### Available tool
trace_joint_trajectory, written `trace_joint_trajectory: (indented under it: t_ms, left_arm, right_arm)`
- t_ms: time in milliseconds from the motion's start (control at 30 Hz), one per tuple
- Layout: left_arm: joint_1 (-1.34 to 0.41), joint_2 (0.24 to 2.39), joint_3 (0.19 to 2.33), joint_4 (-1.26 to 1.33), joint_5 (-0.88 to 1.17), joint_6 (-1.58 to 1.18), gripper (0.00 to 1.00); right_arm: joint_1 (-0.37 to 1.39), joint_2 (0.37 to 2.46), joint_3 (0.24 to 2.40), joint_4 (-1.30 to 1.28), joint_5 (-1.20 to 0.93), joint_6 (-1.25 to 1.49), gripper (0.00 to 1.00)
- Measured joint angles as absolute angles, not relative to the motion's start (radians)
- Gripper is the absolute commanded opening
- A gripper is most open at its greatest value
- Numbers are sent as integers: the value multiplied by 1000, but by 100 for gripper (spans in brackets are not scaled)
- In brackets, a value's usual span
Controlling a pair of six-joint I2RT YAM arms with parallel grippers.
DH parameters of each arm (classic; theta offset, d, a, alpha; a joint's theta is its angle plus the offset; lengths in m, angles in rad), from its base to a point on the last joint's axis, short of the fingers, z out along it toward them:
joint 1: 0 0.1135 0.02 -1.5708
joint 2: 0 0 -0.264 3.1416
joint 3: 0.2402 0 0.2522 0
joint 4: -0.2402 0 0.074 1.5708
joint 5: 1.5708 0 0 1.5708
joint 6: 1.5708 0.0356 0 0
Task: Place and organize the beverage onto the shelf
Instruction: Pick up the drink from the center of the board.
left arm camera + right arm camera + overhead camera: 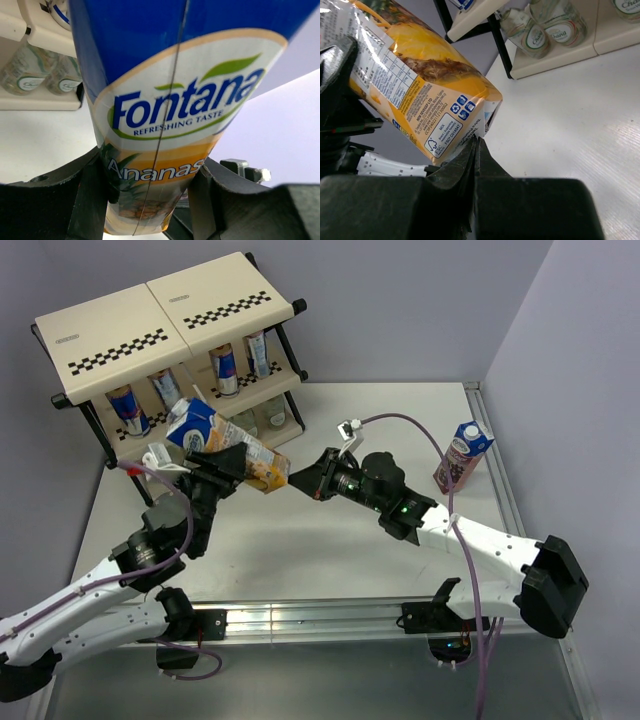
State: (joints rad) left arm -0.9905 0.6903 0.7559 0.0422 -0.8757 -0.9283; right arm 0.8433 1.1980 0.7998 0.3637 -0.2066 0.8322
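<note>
**Pineapple carton in the air, two arms on it**

Looks like we're mid-carry on the pineapple carton [225,445]. The left gripper [215,470] is part-way open and clamped across the carton's lower half. It's holding the carton tilted, top end leaning toward the shelf [150,315], and clear of the counter [300,540].

The right gripper [300,480] is fully closed with nothing in it. Its tips sit right at the carton's bottom corner. It might be nudging or steadying the carton, but I can't tell if it's actually touching.

The cans [225,368] are on the middle tier and the bottles [270,420] are on the bottom one. The grape carton [462,455] stands upright, well off to the right on the counter.

My guess for the next move is that the carton needs straightening up before it goes anywhere. It's tall, so it probably only fits on the top panel or an open spot. The right arm should back off first so it doesn't knock the carton over.
</note>
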Motion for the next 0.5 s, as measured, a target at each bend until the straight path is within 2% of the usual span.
trace_joint_trajectory:
  t_ms: [100, 200, 467, 500]
  left_arm:
    - [-992, 733, 840, -32, -871, -883, 0]
    - [-997, 770, 905, -65, -848, -829, 0]
    - [-1014, 785, 1057, -162, -822, -629, 0]
    - [-1014, 797, 1090, -169, -822, -593, 0]
  right_arm:
    - [845, 1190, 801, 341, -186, 830, 0]
    - [846, 1159, 800, 318, -167, 829, 11]
    - [848, 1030, 787, 279, -120, 790, 22]
    - [848, 1015, 782, 266, -113, 781, 26]
